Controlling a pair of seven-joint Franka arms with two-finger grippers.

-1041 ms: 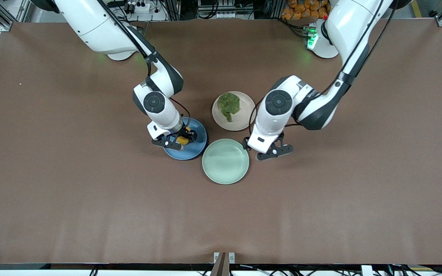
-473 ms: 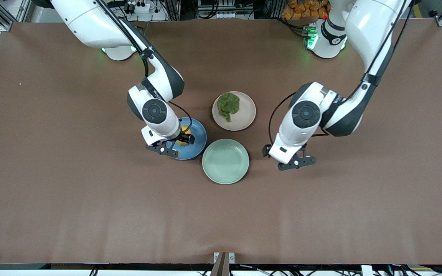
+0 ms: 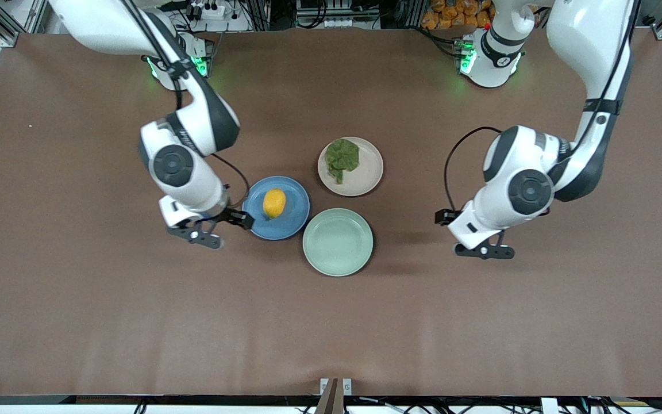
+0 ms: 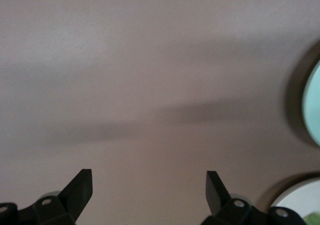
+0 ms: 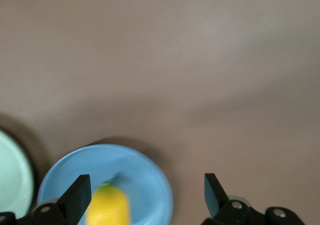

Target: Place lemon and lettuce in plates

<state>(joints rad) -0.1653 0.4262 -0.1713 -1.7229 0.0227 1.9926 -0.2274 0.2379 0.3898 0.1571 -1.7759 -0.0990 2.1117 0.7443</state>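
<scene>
Three plates, one lemon [image 3: 274,203] and one lettuce [image 3: 343,157] leaf are counted on the desk [image 3: 78,299], with two arms over it. The lemon is seen lying in the blue plate [image 3: 293,221], just beside the right tool [image 3: 220,228], which is held over bare desk at that plate's edge toward the right arm's end, its fingers spread wide and nothing gripped between them. The lettuce is seen resting in the beige-pink plate [image 3: 365,178], which is set farther from the front camera than the mint-green plate [image 3: 337,242]; the three plates are grouped closely between the two tools. The left tool [image 3: 483,244] is held over bare desk toward the left arm's end, well apart from all the plates, its fingers likewise spread wide with nothing held. The desk is covered by a plain brown surface, and aluminium framing, cables and a crate of orange fruit [image 3: 451,14] are seen along its edge by the arms' bases. In the right wrist view the blue plate [image 5: 150,185] and the lemon [image 5: 107,205] are shown, blurred, between the open fingertips, with an edge of the mint-green plate [image 5: 12,180]. In the left wrist view only bare desk [image 4: 150,60] is shown between the fingertips, with slivers of the mint-green plate [image 4: 314,105] and the beige-pink plate [image 4: 295,202].
</scene>
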